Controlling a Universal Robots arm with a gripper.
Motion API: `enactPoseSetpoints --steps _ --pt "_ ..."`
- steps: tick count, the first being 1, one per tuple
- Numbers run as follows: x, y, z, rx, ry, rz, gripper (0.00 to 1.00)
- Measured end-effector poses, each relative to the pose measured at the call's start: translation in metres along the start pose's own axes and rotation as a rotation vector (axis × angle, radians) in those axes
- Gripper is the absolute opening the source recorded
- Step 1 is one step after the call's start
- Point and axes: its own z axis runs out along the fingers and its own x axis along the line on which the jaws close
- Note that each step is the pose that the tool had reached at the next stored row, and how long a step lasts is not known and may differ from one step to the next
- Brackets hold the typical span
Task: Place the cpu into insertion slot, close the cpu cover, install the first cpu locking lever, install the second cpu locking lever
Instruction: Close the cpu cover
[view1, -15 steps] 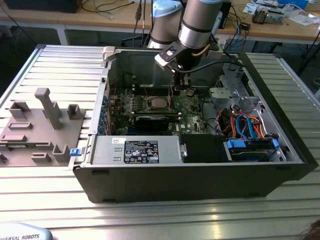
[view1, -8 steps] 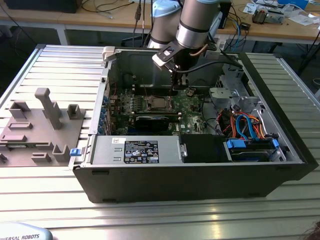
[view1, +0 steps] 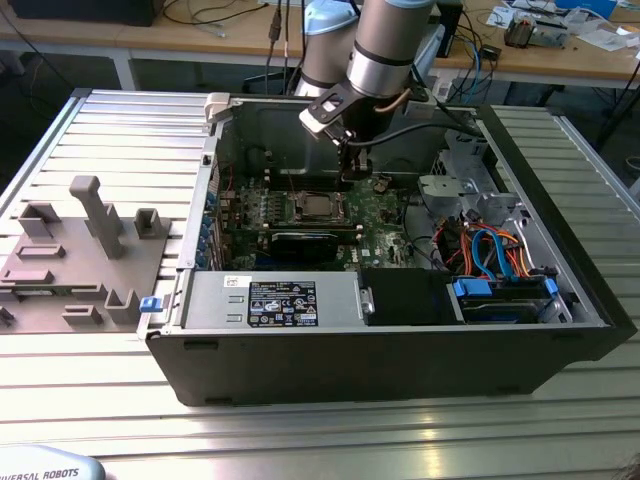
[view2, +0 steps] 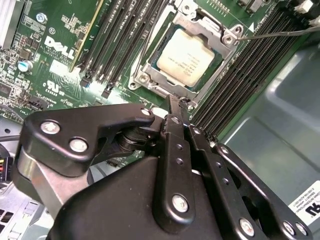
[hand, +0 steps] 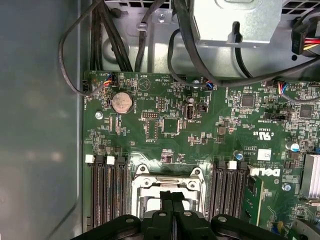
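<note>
The cpu (view2: 186, 56), a flat chip with a pale metal top, lies in the insertion slot (view2: 142, 77) on the green board. The silvery cpu cover (view2: 209, 27) lies down around it, the chip showing through its window. One thin locking lever (view2: 280, 34) sticks out free from a corner of the slot. My gripper (view2: 175, 100) is shut with nothing between its black fingers, its tip at the slot's edge. In the first wrist view the gripper (hand: 172, 196) hangs over the slot (hand: 167, 180). In the exterior view the gripper (view1: 353, 172) is inside the case just behind the slot (view1: 318, 207).
Black memory slots (view2: 115, 40) flank the socket on both sides. A coin battery (hand: 121, 102) and black cables (hand: 115, 35) lie beyond it. The power supply (view1: 290, 300) and a drive bay with blue and orange cables (view1: 490, 250) fill the case front. A grey fixture (view1: 90, 250) stands outside.
</note>
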Motion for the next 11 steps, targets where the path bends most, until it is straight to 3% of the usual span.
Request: enactPoseSetpoints --steps 11 --pt "0.0004 -0.0089 0.0024 0.0000 0.0000 0.000 0.11"
